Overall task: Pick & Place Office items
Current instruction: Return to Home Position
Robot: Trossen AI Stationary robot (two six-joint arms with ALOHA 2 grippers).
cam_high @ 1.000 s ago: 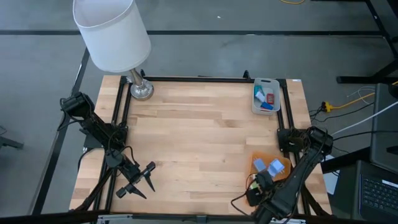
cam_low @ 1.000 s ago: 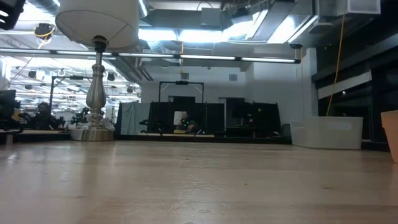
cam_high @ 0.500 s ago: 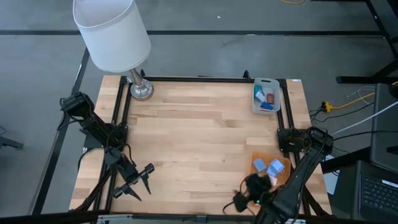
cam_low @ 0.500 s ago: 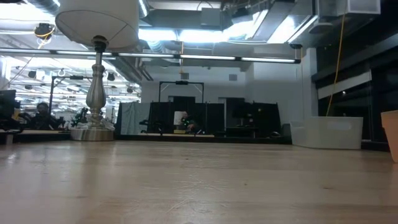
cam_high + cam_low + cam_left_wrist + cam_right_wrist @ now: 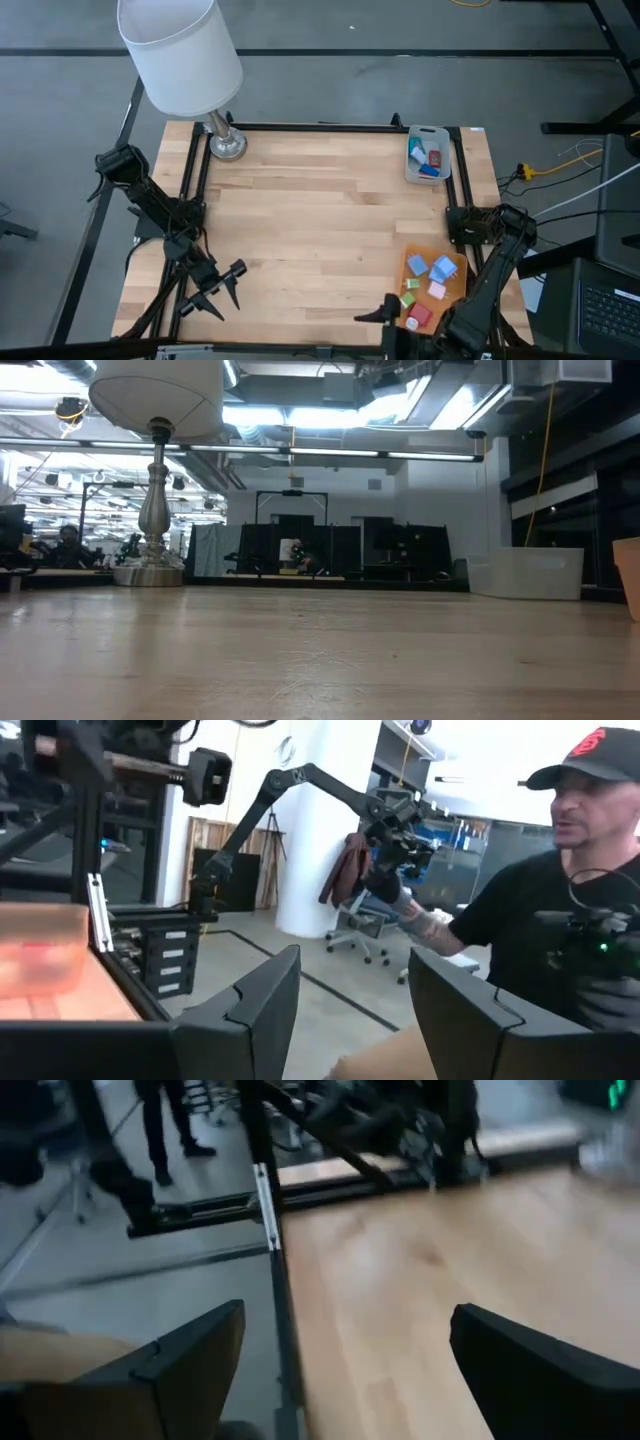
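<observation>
Several small office items lie in the orange bin (image 5: pixel 452 285) at the table's near right: two light blue pieces (image 5: pixel 441 268), green ones (image 5: pixel 411 285), a pink one (image 5: pixel 437 290) and a red one (image 5: pixel 418 315). More blue and red pieces lie in the grey tray (image 5: pixel 428 133) at the far right. My right gripper (image 5: pixel 378 311) is open and empty at the near edge, left of the bin; its own view (image 5: pixel 345 1320) shows bare table. My left gripper (image 5: pixel 225 295) is open and empty at the near left; it also shows in its wrist view (image 5: pixel 350 970).
A lamp with a white shade (image 5: pixel 180 55) and a metal base (image 5: pixel 227 145) stands at the far left corner. A black frame rail (image 5: pixel 330 127) runs round the table. A person (image 5: pixel 560 910) stands beyond the table in the left wrist view.
My right gripper has swung off the orange bin toward the table's near edge and left, turning as it went. It has uncovered green, pink and red pieces in the bin.
</observation>
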